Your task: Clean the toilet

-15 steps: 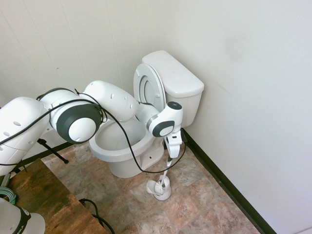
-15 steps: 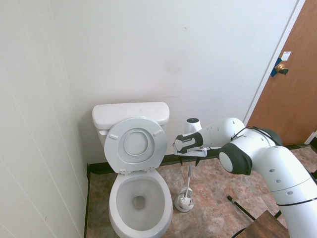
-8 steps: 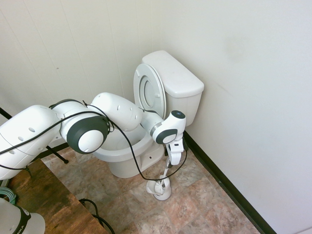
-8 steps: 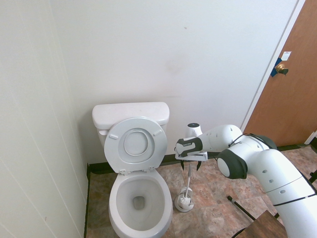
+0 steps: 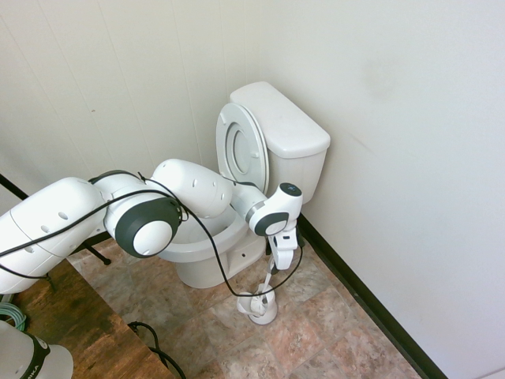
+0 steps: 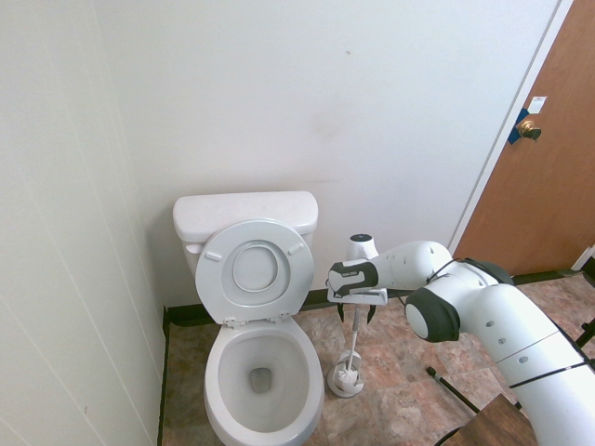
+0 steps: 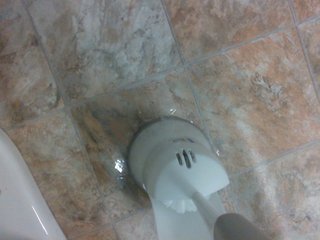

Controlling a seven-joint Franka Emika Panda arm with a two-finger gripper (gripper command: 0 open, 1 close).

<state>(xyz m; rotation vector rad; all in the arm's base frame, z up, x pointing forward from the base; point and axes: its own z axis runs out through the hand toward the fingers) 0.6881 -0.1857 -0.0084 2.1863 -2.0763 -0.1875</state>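
At the near edge of the first exterior view a corner of a brown wooden bench (image 5: 75, 320) showed, with the white arm (image 5: 95, 217) reaching out above it towards the far wall; the floor (image 6: 390, 409) was mottled brown and grey tile.

The gripper (image 5: 278, 264) pointed straight down just over the handle of the toilet brush (image 6: 354, 339); its fingers stood spread apart, one on each side of the handle's top as far as the second exterior view showed, and whether they touched it could not be told. The brush stood upright in its small white brush holder (image 5: 258, 305) on the floor, just to the right of the bowl in the second exterior view; the wrist view looked down on the holder (image 7: 172, 167), with white bristles showing at its mouth and the grey handle rising towards the camera.

The toilet (image 6: 260, 372) stood against the far wall, in the corner by the panelled left wall; its seat and lid (image 6: 256, 271) were raised and leaned against the boxy tank (image 6: 244, 212); the oval bowl lay open, with a dark drain at its bottom. Far right, a brown door (image 6: 548, 177) with a brass knob stood shut.
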